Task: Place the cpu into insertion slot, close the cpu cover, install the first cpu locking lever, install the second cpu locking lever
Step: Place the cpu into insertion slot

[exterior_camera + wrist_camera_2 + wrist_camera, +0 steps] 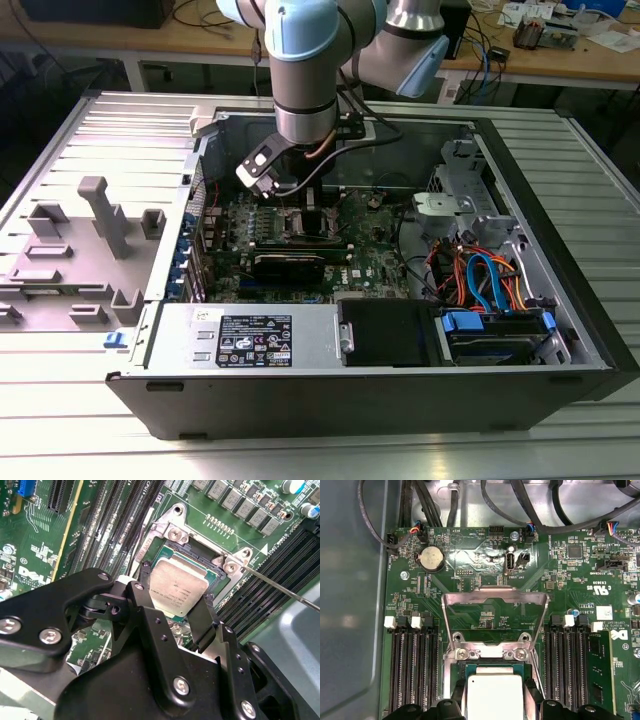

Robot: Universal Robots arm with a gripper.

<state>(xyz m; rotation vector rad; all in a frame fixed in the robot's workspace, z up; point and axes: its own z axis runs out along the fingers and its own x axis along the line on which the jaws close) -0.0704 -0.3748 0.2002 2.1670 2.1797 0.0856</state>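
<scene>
Hand (pixel 175 599): fingers (pixel 202 617) pressed against two opposite edges of the cpu (pixel 177 587), gripping it flat directly over the insertion slot (pixel 172 532); whether it is seated cannot be told. Cpu cover (pixel 495 599): raised on its hinge just beyond the hand, seen in the first wrist view. Locking lever (pixel 280 587): thin rod extending out from the corner of the socket frame, seen in the second wrist view. Memory slots (pixel 412 670): flanking the hand on both sides. Exterior view: arm (pixel 305 80) reaching down into the computer case (pixel 400 400) on the ribbed worktop (pixel 300 455).

I see dull silver-grey cpu (pixel 177 592), silver cpu cover (pixel 495 598), green motherboard (pixel 555 567) with white print, black memory slots (pixel 412 670) with white clips (pixel 390 622), black gripper (pixel 177 587).
</scene>
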